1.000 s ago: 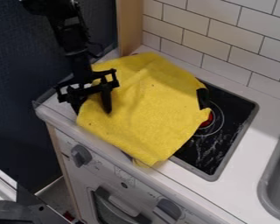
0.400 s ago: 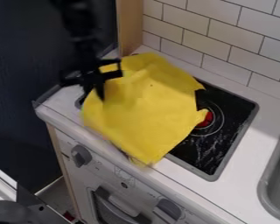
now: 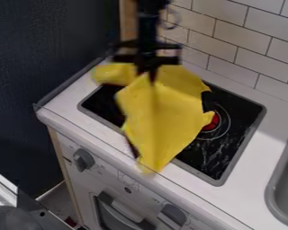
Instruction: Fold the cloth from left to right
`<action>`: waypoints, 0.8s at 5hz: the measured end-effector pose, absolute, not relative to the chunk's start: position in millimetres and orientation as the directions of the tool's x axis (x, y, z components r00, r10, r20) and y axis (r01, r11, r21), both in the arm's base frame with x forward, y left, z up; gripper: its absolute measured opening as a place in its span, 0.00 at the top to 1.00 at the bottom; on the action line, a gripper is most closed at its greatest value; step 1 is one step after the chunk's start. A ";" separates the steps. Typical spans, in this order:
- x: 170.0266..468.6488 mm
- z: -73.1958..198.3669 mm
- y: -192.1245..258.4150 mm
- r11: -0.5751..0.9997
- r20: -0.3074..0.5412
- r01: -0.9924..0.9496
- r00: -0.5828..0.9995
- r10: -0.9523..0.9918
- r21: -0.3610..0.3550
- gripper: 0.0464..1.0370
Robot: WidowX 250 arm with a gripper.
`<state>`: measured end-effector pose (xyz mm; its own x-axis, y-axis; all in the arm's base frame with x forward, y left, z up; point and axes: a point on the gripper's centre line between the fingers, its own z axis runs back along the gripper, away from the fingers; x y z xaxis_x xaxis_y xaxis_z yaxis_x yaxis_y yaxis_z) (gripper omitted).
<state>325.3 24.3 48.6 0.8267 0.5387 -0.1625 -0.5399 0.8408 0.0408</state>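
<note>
Over the stove, towards the back of the counter, the end effector hangs down from the arm, right at the raised part of the yellow cloth. From where I stand its tips look drawn in narrow, pinching the cloth, though the spot is blurred. A crease runs down from the tips towards the counter's front edge.

Most of the cloth lies below and to the right of the end effector, spread across the middle of the stove. Its lowest corner reaches the front edge of the counter. A smaller flap sticks out to the left of the end effector, towards the counter's back left corner, and between that flap and the main part the dark surface of the stove shows.

On the cloth's right side a black patch sits at the border, and just below that a red spot on the stove peeks out beside the cloth. Further right, at the counter's right side, is a grey sink. White tiles rise behind the counter, and a grey knob sits below its front edge, near the left end.
</note>
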 end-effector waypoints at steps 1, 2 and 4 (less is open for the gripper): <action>342.1 58.1 -22.3 0.889 -0.130 -0.456 0.879 0.459 0.048 0.99; 350.4 49.2 -65.9 0.917 -0.142 -0.397 0.907 0.397 0.029 0.99; 354.5 7.1 -115.8 0.941 -0.077 -0.320 0.947 0.313 -0.108 0.99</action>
